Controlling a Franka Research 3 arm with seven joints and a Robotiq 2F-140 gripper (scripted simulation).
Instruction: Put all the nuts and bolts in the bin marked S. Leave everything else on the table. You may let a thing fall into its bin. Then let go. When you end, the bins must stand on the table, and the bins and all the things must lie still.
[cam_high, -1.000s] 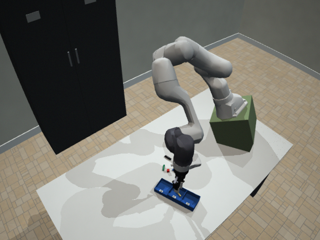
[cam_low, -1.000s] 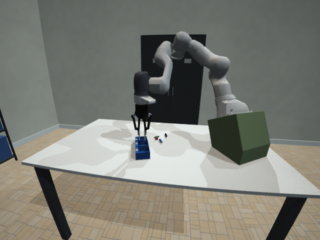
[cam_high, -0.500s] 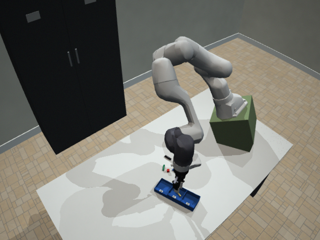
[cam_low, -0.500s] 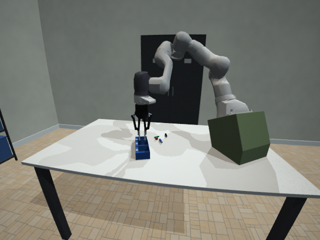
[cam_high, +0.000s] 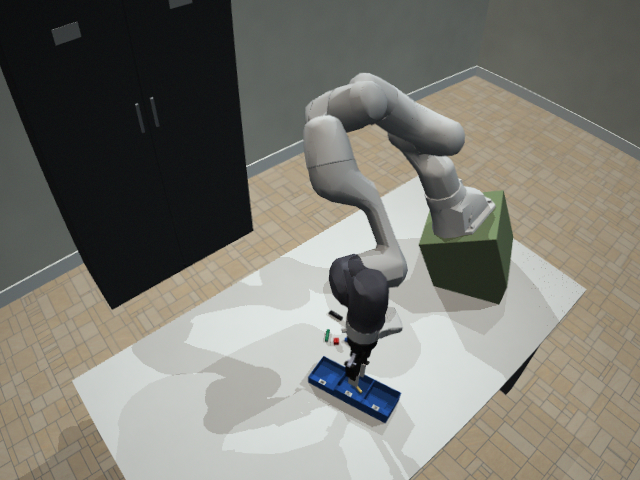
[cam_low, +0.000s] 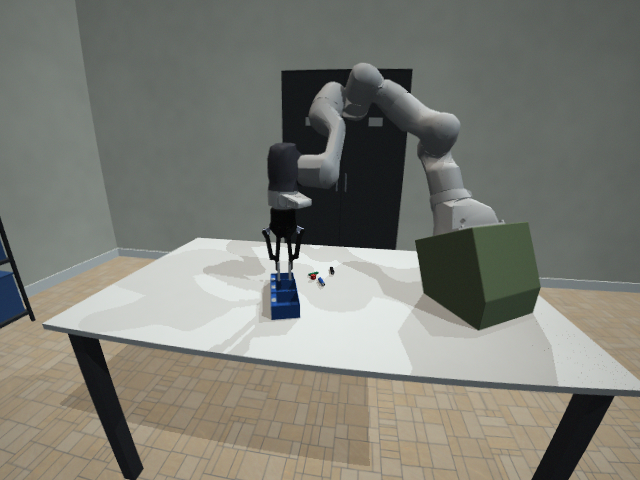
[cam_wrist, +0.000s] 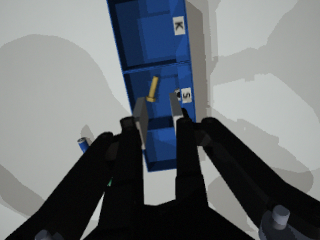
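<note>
One brass-coloured bolt (cam_high: 358, 389) (cam_wrist: 153, 89) was found in the middle compartment, marked S, of the blue three-part tray (cam_high: 361, 408) (cam_low: 285, 311) (cam_wrist: 188, 50). The tray's long axis ran inward from the desk's (cam_high: 165, 408) (cam_low: 351, 341) near long edge, as the exterior view gave it. The bolt lay roughly along that axis, slightly skewed, head toward the gripper (cam_high: 360, 377) (cam_low: 284, 280) (cam_wrist: 159, 112), shank toward compartment K and that near edge. The gripper stood over the tray, its fingers narrowly apart with nothing between. Farther from that edge, beside the tray, lay blue (cam_low: 321, 281) (cam_wrist: 83, 145), red (cam_high: 336, 341) (cam_low: 313, 276) and green (cam_high: 327, 335) pieces, then a black one (cam_high: 335, 315) (cam_low: 331, 270). The wrist view showed the bolt's head and the K and S letters; the exterior view did not.

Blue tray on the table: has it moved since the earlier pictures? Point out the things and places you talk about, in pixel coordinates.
No. In the top view, the blue tray (cam_high: 361, 404) (cam_low: 285, 311) (cam_wrist: 157, 30) lies where it did, measured against the green block (cam_high: 465, 268) (cam_low: 449, 279).
</note>
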